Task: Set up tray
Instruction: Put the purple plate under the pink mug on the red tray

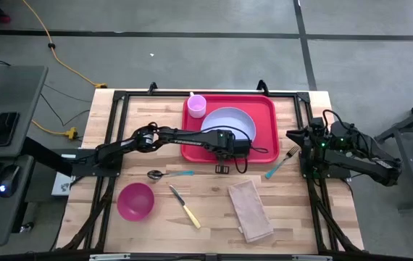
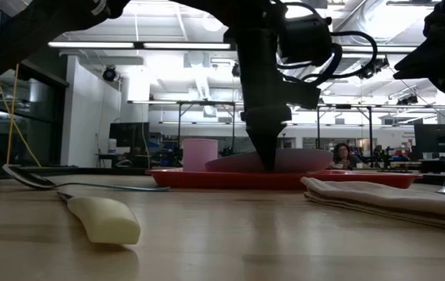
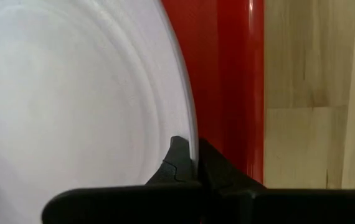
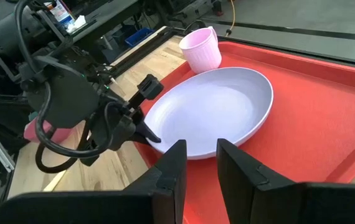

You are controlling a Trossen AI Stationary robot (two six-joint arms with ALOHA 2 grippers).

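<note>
The red tray (image 1: 264, 109) lies at the table's far middle. On it stand a round lavender plate (image 1: 228, 122) and a pink cup (image 1: 196, 106) in its far left corner. My left gripper (image 1: 230, 150) reaches in from the left and is shut on the plate's near rim, just inside the tray's near edge. My right gripper (image 1: 293, 135) waits at the table's right edge, raised, open, with nothing between its fingers (image 4: 176, 163). My left gripper pinches the plate's near rim (image 3: 193, 146) between its two fingers, one on the plate's inner side and one outside it over the tray. The fingers (image 2: 269, 160) come steeply from above, pointing down. The plate (image 2: 300, 161) lies on the tray.
In front of the tray lie a spoon (image 1: 164, 174), a yellow-handled knife (image 1: 185, 208), a pink bowl (image 1: 135, 201) and a folded beige napkin (image 1: 250, 210). A fork (image 1: 286, 158) with a blue handle lies to the right of the tray.
</note>
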